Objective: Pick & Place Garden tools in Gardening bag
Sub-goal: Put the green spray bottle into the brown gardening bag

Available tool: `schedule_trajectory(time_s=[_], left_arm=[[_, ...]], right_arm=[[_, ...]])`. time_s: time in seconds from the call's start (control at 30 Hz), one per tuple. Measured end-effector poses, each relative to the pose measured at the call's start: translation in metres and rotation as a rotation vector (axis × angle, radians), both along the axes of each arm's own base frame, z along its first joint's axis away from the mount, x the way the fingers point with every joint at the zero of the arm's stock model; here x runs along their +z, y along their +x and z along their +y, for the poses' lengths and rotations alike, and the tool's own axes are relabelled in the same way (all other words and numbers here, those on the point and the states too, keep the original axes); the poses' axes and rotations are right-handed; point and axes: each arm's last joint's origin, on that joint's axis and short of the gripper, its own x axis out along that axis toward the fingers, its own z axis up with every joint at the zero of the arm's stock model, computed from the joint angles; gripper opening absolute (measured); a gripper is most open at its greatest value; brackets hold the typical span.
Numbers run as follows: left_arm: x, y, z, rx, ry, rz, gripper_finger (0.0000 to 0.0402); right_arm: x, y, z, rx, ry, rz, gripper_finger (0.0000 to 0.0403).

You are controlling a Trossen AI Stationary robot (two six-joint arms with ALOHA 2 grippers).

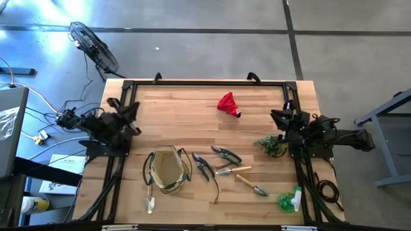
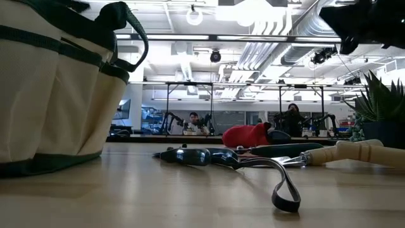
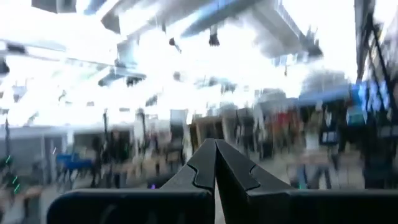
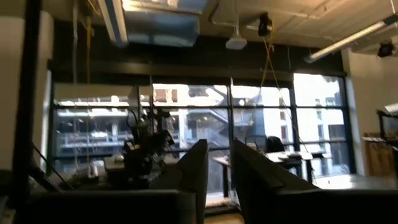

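Reaching from the worktop's point(image 1: 192, 115) far right edge, the right gripper point(image 4: 217, 165), fingers slightly parted and empty, could snag the plant sprig point(image 1: 273, 145). The overlapping pruners point(image 1: 204, 165) and trowels point(image 1: 247, 183) probably drag together. The left gripper point(image 3: 216, 163), fingers pressed together, is moving at the left edge.

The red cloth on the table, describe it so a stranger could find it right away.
On the wooden table, look to the far side, away from the gardening bag and the cluster of metal tools. The red cloth lies crumpled there alone, the only red thing on the table.
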Motion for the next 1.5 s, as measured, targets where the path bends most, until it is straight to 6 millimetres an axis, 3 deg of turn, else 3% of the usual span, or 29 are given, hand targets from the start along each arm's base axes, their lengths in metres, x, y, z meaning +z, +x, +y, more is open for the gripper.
schedule_trajectory(time_s=[0.13, 0.43, 0.6, 0.73, 0.93, 1.1, 1.3, 1.5], left_arm=[[0.007, -0.006, 0.000, -0.041, 0.056, -0.100, 0.0001], [0.008, -0.006, -0.001, -0.042, 0.107, -0.097, 0.0001], [0.008, -0.006, -0.001, -0.042, 0.105, -0.097, 0.0009], [0.008, -0.006, -0.001, -0.049, 0.093, -0.104, 0.0045], [0.008, -0.006, 0.000, -0.075, 0.061, -0.127, 0.0130], [0.008, -0.006, 0.000, -0.076, 0.058, -0.131, 0.0179], [0.008, -0.006, -0.001, -0.075, 0.059, -0.124, 0.0195], [0.007, -0.005, -0.001, -0.075, 0.061, -0.115, 0.0196]], right_arm=[[0.008, -0.004, 0.001, 0.022, 0.010, -0.064, 0.0085], [0.039, 0.000, 0.000, 0.026, 0.020, -0.063, 0.0170], [0.062, 0.016, -0.001, 0.028, 0.033, 0.044, 0.0218], [0.082, 0.035, -0.002, 0.030, 0.068, 0.187, 0.0240], [0.107, 0.062, -0.003, 0.039, 0.095, 0.323, 0.0249], [0.130, 0.072, -0.004, 0.035, 0.140, 0.439, 0.0247], [0.153, 0.085, 0.002, 0.052, 0.278, 0.642, 0.0247], [0.180, 0.103, 0.033, 0.221, 0.271, 0.706, 0.0247]])
